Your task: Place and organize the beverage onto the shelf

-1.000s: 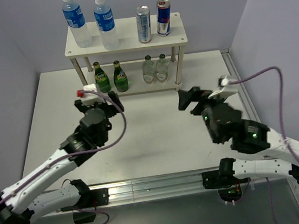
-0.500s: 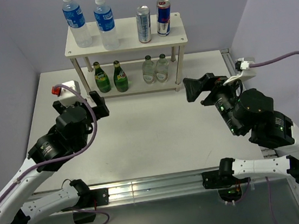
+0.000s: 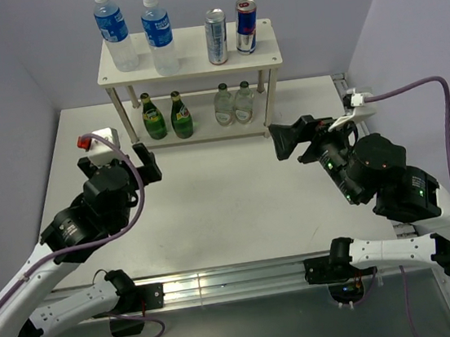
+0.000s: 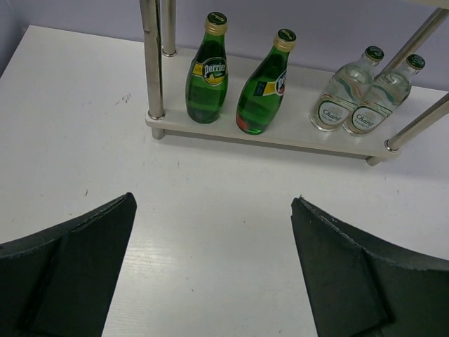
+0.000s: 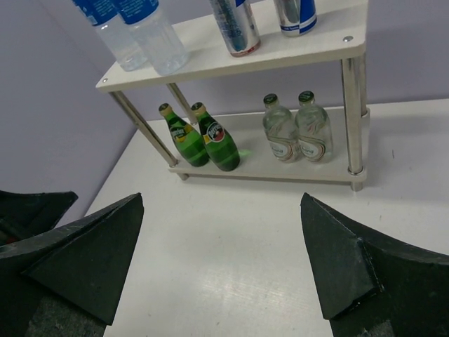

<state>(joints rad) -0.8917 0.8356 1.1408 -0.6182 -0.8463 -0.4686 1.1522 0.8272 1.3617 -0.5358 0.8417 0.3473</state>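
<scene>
The shelf (image 3: 189,61) stands at the back of the table. Its top board holds two clear plastic bottles with blue labels (image 3: 114,36) (image 3: 159,38) and two slim cans (image 3: 216,36) (image 3: 246,26). The lower tier holds two green glass bottles (image 3: 152,118) (image 3: 180,116) and two clear glass bottles (image 3: 223,107) (image 3: 243,103). My left gripper (image 3: 117,159) is open and empty, in front of the shelf's left end. My right gripper (image 3: 293,134) is open and empty, off its right front leg. The left wrist view shows the green bottles (image 4: 206,74) (image 4: 263,88) beyond my open gripper (image 4: 214,203). The right wrist view shows the shelf (image 5: 280,55) beyond my open gripper (image 5: 221,200).
The white table (image 3: 229,201) is walled by purple panels at the back and both sides. A metal rail (image 3: 230,279) runs along the near edge by the arm bases. Purple cables loop from both wrists.
Both arms have moved up a little. The left gripper moved left and nearer; the right gripper moved up. Both stayed open and empty.
</scene>
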